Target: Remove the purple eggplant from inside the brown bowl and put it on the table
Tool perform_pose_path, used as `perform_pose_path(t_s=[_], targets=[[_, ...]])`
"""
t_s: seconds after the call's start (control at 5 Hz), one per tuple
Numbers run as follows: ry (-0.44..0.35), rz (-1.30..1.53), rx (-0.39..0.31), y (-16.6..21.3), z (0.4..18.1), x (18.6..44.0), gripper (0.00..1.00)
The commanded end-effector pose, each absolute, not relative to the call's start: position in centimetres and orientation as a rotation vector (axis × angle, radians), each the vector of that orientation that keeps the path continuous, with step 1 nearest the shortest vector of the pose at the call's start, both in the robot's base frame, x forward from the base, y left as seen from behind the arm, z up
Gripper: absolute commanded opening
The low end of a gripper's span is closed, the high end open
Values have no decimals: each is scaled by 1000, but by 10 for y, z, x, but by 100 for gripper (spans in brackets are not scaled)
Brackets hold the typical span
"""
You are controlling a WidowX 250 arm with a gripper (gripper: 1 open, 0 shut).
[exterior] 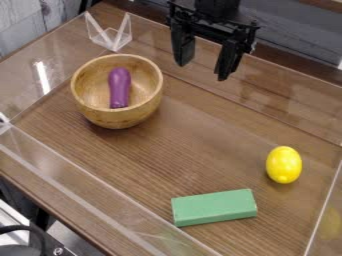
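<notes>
The purple eggplant [119,87] lies inside the brown bowl [98,111], which stands on the left part of the table [201,150]. The eggplant's length runs toward the back rim. My gripper [201,58] hangs above the back of the table, to the right of the bowl and higher than its rim. Its dark fingers [225,65] point down and stand wide apart, open, with nothing between them.
A yellow lemon [283,164] rests at the right side. A green rectangular block [214,207] lies near the front. Clear plastic walls [107,32] ring the tabletop's edges.
</notes>
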State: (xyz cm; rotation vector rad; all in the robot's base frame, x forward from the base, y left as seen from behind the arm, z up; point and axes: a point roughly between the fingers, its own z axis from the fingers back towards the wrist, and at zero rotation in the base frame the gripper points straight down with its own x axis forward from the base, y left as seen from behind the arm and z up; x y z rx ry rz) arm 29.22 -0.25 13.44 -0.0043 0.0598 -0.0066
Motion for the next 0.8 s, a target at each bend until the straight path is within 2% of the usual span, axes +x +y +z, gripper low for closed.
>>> perform_pose_path(t_s=[0.0,0.2,0.6], targets=[[81,-2,-4,2,128,290,100],[88,38,-1,19,126,283,100],[52,84,1,69,141,267,100]])
